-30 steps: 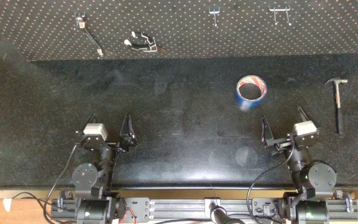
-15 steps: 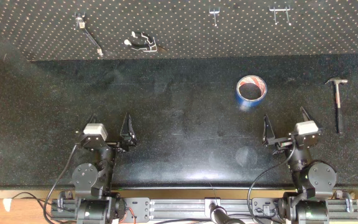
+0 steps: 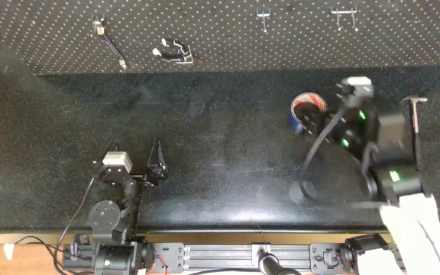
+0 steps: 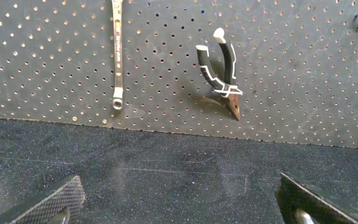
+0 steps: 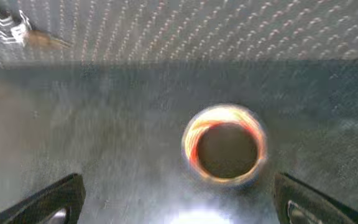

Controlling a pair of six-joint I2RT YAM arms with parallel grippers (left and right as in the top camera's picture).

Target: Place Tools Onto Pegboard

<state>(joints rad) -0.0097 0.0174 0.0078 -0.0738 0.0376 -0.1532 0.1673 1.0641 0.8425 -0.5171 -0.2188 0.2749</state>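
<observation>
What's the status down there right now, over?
Left gripper open, low near its base. Right gripper open above the tape roll, not gripping it. Roll flat on the mat; hammer lies apart. Nothing blocking.

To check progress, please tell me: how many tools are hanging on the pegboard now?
2. A wrench hangs at the left of the pegboard, and pliers hang just right of it. More might hang beyond the view's edge.

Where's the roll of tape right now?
In the top view, the tape roll lies flat on the table's right half, near the pegboard, with the hammer farther right.
</observation>
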